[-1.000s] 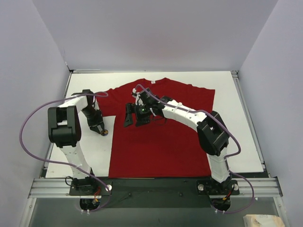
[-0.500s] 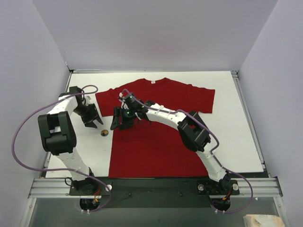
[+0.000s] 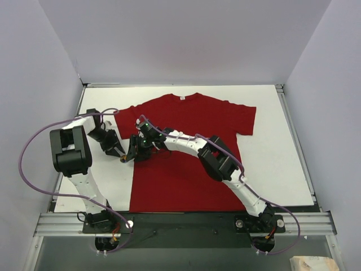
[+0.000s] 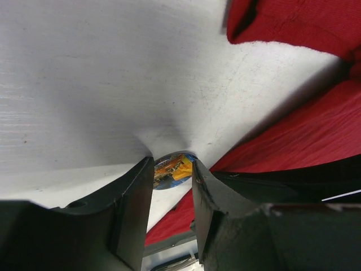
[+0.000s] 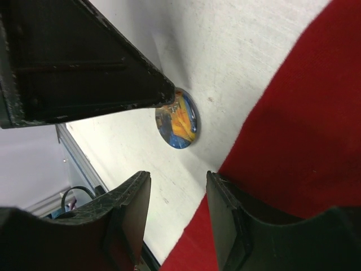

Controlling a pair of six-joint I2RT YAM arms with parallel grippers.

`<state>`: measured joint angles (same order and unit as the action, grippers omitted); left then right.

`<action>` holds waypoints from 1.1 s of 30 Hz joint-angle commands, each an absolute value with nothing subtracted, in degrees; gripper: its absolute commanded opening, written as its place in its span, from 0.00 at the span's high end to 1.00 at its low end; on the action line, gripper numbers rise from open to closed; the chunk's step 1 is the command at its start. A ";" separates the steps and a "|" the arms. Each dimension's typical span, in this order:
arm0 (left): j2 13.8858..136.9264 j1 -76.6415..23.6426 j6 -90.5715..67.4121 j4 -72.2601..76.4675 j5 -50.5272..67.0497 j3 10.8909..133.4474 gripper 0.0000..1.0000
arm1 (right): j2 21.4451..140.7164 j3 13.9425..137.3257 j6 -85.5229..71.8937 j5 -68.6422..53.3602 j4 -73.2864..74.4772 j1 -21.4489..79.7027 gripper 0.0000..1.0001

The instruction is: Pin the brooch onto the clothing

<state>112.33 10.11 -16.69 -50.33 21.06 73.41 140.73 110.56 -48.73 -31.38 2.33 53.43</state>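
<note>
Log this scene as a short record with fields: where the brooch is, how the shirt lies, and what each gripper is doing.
brooch: on the white table, just off the shirt's edge on the left arm's side; not yet pinned
T-shirt: dark red, spread flat, collar at the far side
left gripper: fingertips part open on either side of the brooch
right gripper: open, close beside the brooch, nothing between its fingers

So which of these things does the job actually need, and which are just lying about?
Needed: brooch, red T-shirt, left gripper, right gripper.
Lying about: purple cables, metal rail, tan object at the near corner.
</note>
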 commanded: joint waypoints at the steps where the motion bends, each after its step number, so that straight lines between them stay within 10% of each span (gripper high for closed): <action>1: 112.85 10.11 -15.38 -48.95 18.90 71.46 0.56 | 141.59 113.20 -51.68 -32.52 -1.21 53.96 0.56; 33: 107.05 9.93 -18.98 -43.25 22.23 62.05 0.56 | 143.27 111.19 -63.01 -33.13 -6.67 55.63 0.67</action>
